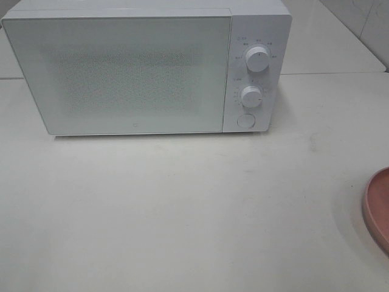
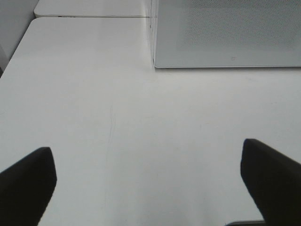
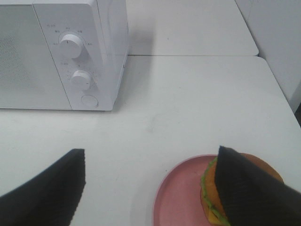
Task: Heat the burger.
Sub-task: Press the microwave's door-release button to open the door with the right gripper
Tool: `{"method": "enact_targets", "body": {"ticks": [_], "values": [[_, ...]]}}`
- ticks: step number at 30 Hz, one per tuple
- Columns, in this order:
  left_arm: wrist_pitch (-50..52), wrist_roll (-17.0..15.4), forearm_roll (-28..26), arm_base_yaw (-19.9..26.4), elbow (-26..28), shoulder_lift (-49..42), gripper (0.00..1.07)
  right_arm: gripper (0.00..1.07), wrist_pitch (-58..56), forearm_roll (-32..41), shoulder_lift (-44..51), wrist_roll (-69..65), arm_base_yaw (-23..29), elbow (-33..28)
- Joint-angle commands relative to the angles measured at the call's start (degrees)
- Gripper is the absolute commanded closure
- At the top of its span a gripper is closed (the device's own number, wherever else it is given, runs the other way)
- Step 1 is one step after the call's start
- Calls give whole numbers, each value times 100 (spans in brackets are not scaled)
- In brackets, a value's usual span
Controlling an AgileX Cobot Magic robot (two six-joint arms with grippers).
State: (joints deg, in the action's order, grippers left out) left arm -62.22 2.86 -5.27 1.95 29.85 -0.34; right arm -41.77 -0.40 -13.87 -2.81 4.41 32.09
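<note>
Burger [image 3: 210, 188] sits on pink plate [image 3: 178, 197] at the table [image 1: 182, 207] edge on the robot's right, partly hidden behind one finger of right gripper [image 3: 148, 153]; jaws spread wide, grasping nothing. Left gripper [image 2: 146, 146] hangs over bare table, jaws released and fully apart. White microwave [image 1: 121, 73] stands at the back, door shut, well apart from plate

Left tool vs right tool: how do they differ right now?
Left tool is over bare table; right tool is at the plate, one finger hiding part of the burger. Left tool faces the microwave door; right tool faces its knobs. Both are open, empty.
</note>
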Motion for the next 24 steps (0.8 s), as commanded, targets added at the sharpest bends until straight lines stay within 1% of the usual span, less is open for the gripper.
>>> {"method": "enact_targets", "body": {"ticks": [1,3,12,16,18,20,23,24], "values": [[86,-11,-17,-34,-17,-132,7,32,321,-6,-143,17,-17,40],[86,-11,-17,-34,-17,-132,7,32,590,-11,-355,17,-17,40],[86,-11,-17,-34,-17,-132,7,32,1100,-11,-1100,17,-17,40],[86,-11,-17,-34,-17,-132,7,32,1501,-11,-1621,17,-17,40],[86,-11,-17,-34,-17,-132,7,32,1593,-11,-1707,17,-17,40],[86,-11,-17,-34,-17,-132,7,32,1937,-6,-2114,17,-17,40],[86,-11,-17,-34,-17,-132,7,32,2011,-6,-2212,17,-17,40],[86,-11,-17,-34,-17,-132,7,32,2143,-6,-2389,17,-17,40]]}}
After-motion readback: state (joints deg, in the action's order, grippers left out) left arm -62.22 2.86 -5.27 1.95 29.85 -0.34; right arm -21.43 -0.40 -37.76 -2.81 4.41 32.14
